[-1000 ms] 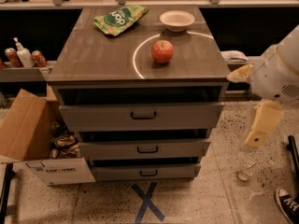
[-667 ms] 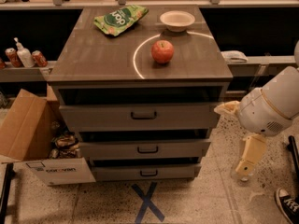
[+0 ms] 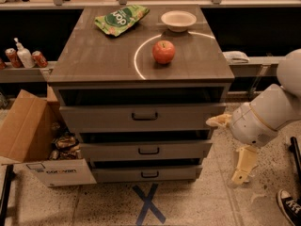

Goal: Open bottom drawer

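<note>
The bottom drawer (image 3: 117, 174) sits at the very foot of the cabinet (image 3: 220, 126), shut or nearly so, with its small black handle (image 3: 149, 174) at the middle of the front, just above the floor. The tool (image 3: 239, 177) hangs off the cabinet's right side, pointing down at about that drawer's height and well apart from the handle. It is wide open. The likeliest slip, I judge, is taking the wrong front, since the middle drawer's handle (image 3: 148, 150) lies directly above on the cabinet and looks much the same. The handle is also low and shallow, so a tool coming in too low could scrape the floor, or hook poorly and slide off. A pull angled from the cabinet's right side could bind the drawer. The bulky forearm (image 3: 263, 117) is close to the cabinet's right edge, and a knock there might set the apple (image 3: 163, 52) rolling on the worktop (image 3: 94, 55). A cardboard box (image 3: 28, 135) stands against the cabinet's left side, clear of the drawer front. A blue tape cross (image 3: 148, 205) lies flat on the floor before the cabinet. A bowl (image 3: 178, 20) and a green snack bag (image 3: 121, 18) rest at the back of the worktop. Nothing visible stands between tool and handle.
</note>
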Robot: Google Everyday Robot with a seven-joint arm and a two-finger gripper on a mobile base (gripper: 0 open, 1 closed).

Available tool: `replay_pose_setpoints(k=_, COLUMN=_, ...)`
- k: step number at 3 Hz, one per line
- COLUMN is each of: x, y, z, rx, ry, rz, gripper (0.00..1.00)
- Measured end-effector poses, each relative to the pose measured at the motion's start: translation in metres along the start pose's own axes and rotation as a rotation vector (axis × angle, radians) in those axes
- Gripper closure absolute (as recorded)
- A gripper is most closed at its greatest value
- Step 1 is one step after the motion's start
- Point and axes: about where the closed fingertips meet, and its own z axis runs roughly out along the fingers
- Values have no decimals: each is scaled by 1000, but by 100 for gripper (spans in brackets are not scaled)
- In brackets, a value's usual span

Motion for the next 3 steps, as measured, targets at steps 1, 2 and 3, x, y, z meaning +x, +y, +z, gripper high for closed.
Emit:
replay_pose_setpoints(k=1, x=38, y=1, z=56, rx=-97, ry=-32, rz=-22, gripper=0)
replay_pose_setpoints(k=2, x=82, y=5, z=112, rx=-164, ry=-89, rz=-23, gripper=0)
replay_pose_setpoints(k=3, x=89, y=7, z=130, rx=-196, ry=-112, rz=-16, gripper=0)
